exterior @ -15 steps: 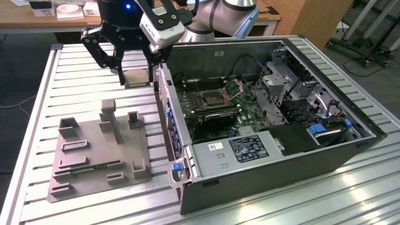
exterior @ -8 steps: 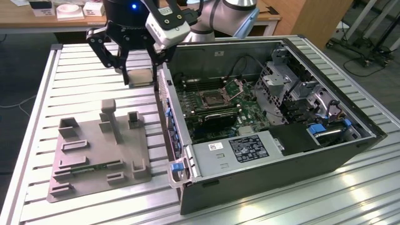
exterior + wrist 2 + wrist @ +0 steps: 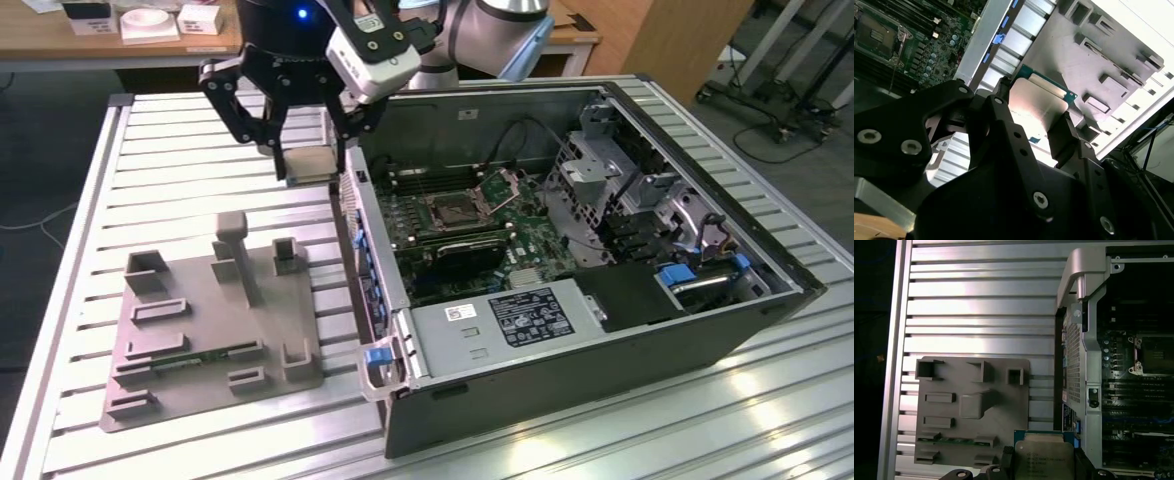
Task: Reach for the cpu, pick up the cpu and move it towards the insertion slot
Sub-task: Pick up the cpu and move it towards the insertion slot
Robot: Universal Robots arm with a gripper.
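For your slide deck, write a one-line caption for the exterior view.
Gripper holds the cpu above the slatted table, beside the open computer case.

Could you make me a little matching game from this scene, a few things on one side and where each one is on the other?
Things:
1. cpu
2. insertion slot
3. grey tray
4. memory stick

Places:
A. lying in the tray
B. flat on the slatted table beside the computer case
C. on the board inside the open case
D. held in the hand, above the table

Pairs: 1-D, 2-C, 3-B, 4-A
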